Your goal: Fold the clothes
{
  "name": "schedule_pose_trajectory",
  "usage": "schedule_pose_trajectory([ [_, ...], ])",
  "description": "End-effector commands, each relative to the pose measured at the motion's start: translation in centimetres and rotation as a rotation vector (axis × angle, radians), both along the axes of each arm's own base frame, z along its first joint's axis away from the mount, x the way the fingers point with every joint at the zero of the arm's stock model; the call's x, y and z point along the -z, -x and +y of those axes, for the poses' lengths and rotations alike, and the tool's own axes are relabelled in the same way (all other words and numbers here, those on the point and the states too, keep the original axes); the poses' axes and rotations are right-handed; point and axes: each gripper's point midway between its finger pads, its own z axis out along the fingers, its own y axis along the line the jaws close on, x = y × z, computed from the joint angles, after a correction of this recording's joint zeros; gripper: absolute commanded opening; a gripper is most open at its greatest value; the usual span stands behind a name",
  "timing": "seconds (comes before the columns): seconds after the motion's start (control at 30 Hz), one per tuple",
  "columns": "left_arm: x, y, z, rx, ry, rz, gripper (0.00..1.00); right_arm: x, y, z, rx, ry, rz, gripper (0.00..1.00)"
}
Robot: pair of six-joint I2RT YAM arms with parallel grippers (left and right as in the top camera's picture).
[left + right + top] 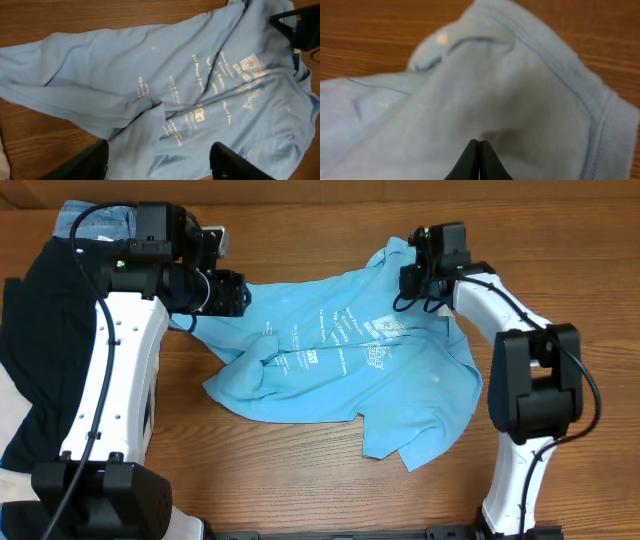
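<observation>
The light sky-blue T-shirt (340, 350) lies crumpled on the wooden table, with its white print facing up. It fills the left wrist view (165, 65) and the right wrist view (485, 95). My left gripper (225, 292) is open and empty over the shirt's left end, with its two fingers (159, 162) spread wide above the fabric. My right gripper (418, 278) is at the shirt's far right corner. Its fingers (479, 145) are pressed together on the fabric, which rises towards them near a ribbed hem.
A black T-shirt (40, 330) lies at the left side of the table, under my left arm. Blue denim jeans (95, 220) lie at the far left corner. Bare wood (300, 470) shows in front of the shirt.
</observation>
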Motion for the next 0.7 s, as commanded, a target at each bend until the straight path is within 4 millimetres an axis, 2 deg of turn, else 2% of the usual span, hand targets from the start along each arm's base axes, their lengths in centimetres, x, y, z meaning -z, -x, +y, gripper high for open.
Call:
schedule_pose_trajectory([
  [0.0,-0.3,0.1,-1.1,0.044,0.031,-0.011,0.75,2.1,-0.3,-0.4,0.006,0.022,0.025,0.04],
  [0.13,-0.3,0.2,-1.5,0.071,0.024,-0.018,0.78,3.2,-0.2,-0.6,0.011,0.032,0.04,0.04],
  [0.27,-0.3,0.2,-1.8,0.077,0.021,-0.02,0.81,4.9,-0.1,-1.5,0.039,0.079,0.059,0.04],
  [0.47,-0.4,0.2,-1.7,0.079,0.019,-0.023,0.83,6.9,0.0,-4.9,0.118,0.13,0.095,0.04],
  [0.67,-0.4,0.1,-1.6,0.081,0.011,-0.029,0.84,6.6,-0.7,-10.2,0.237,0.121,0.079,0.04],
])
